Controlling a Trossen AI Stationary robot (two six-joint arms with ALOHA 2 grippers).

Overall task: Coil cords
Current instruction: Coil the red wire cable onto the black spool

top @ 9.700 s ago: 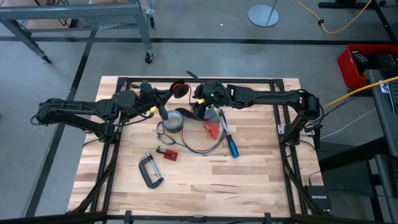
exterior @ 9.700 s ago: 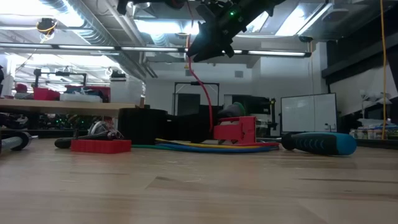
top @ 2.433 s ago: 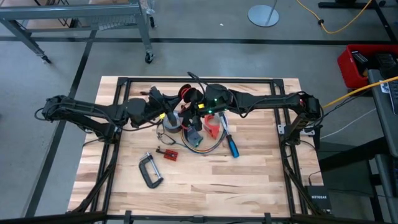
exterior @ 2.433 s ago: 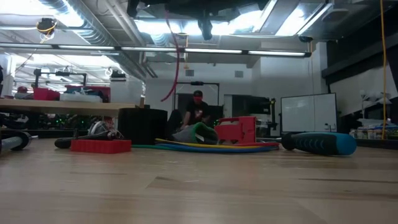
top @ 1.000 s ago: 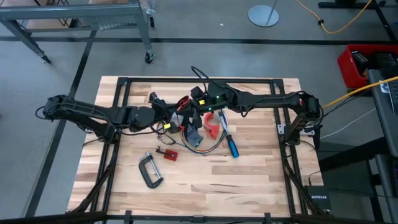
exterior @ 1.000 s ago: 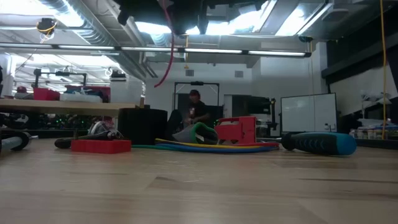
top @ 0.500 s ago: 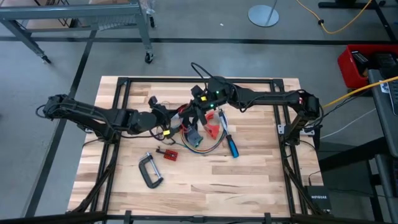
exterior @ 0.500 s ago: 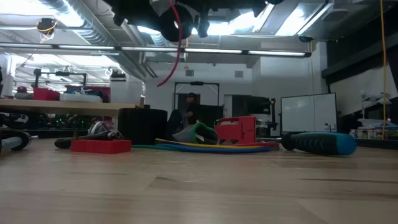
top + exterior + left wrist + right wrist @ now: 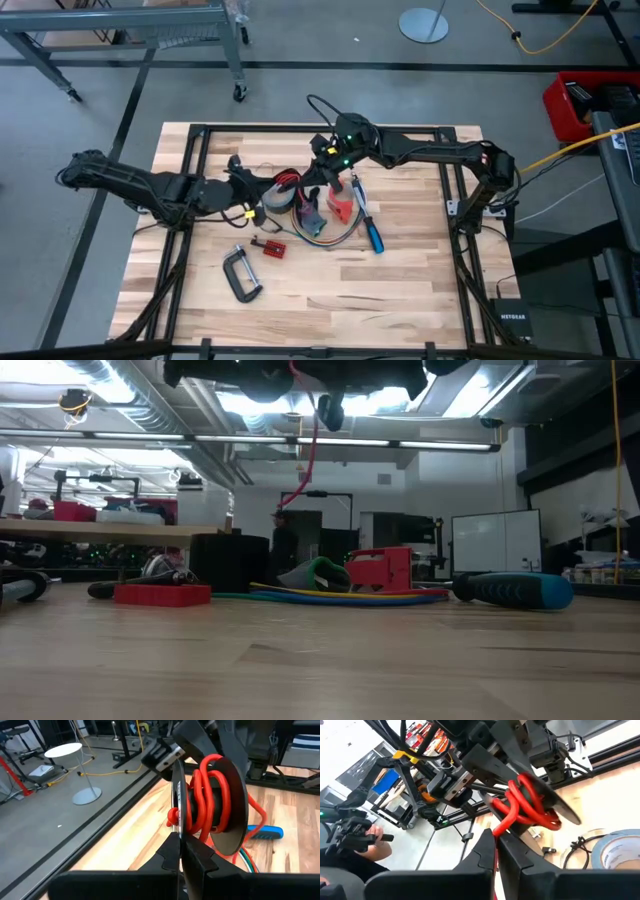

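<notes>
A red cord (image 9: 210,795) is wound on a black spool (image 9: 232,805) held above the table's middle. My left gripper (image 9: 180,840) is shut on the spool, and my right gripper (image 9: 495,837) is shut on the cord just beside it. From above, the spool (image 9: 287,180) sits between the left gripper (image 9: 270,190) and the right gripper (image 9: 318,180). A free length of red cord (image 9: 308,460) hangs below them. The cord with coloured strands (image 9: 325,232) lies looped on the table, touched by no gripper. My left gripper pinches the rim of one spool flange (image 9: 178,815) between its two fingers, coming roughly level from the table's left. The spool is lifted clear of the table, its flanges on edge. My right gripper pinches the red cord (image 9: 502,822) between its two fingers a short way off the spool. It comes from the table's right. The cord runs from the fingers onto the spool's windings (image 9: 535,805).
A grey tape roll (image 9: 620,847) lies under the grippers. A blue-handled screwdriver (image 9: 370,232), a red block (image 9: 340,205), a small red part (image 9: 270,247) and a C-clamp (image 9: 240,275) lie on the wood. Black frame rails (image 9: 190,180) run along the table's sides.
My left gripper has moved toward the table's near edge, taking the spool with it. My right gripper has shifted toward the far edge and rolled at the wrist, closing on the red cord. The hanging red length has swung over.
</notes>
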